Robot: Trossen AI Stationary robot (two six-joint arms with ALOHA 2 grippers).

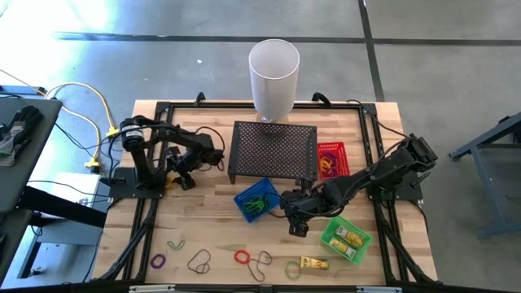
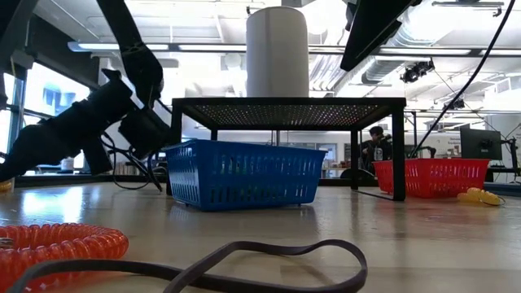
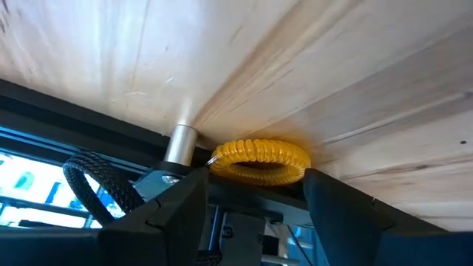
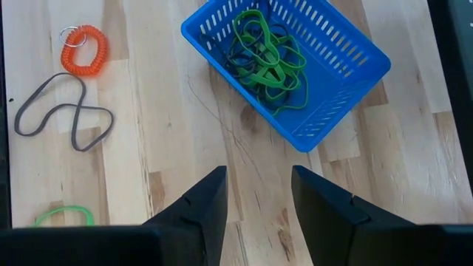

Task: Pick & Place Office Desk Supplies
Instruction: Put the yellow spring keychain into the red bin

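**Both Grippers Empty; Supplies Split Between Baskets and Desk**

The right gripper (image 1: 296, 221) hovers over bare wood between the blue basket (image 1: 256, 200) and the green basket (image 1: 345, 238). Its fingers (image 4: 199, 203) stand apart with nothing between them.

The left gripper (image 1: 186, 177) sits near the left edge of the desk (image 1: 203, 236), beside the black mesh stand (image 1: 273, 150). Its fingers (image 3: 174, 203) stand apart, empty, pointing toward a yellow coil band (image 3: 260, 160) lying at the desk edge.

Location of supplies:
- Blue basket: green and dark rubber bands (image 4: 264, 46).
- Red basket (image 1: 332, 159): coloured bands.
- Green basket: small yellow rectangular pieces (image 1: 351, 238).
- Loose along the front of the desk: an orange coil band (image 4: 83, 49), a dark looped band (image 4: 65, 111), a green band (image 4: 62, 216), a purple band (image 1: 158, 261), and a yellow piece (image 1: 314, 263).

A tall white cylinder (image 1: 273, 77) stands behind the mesh stand.
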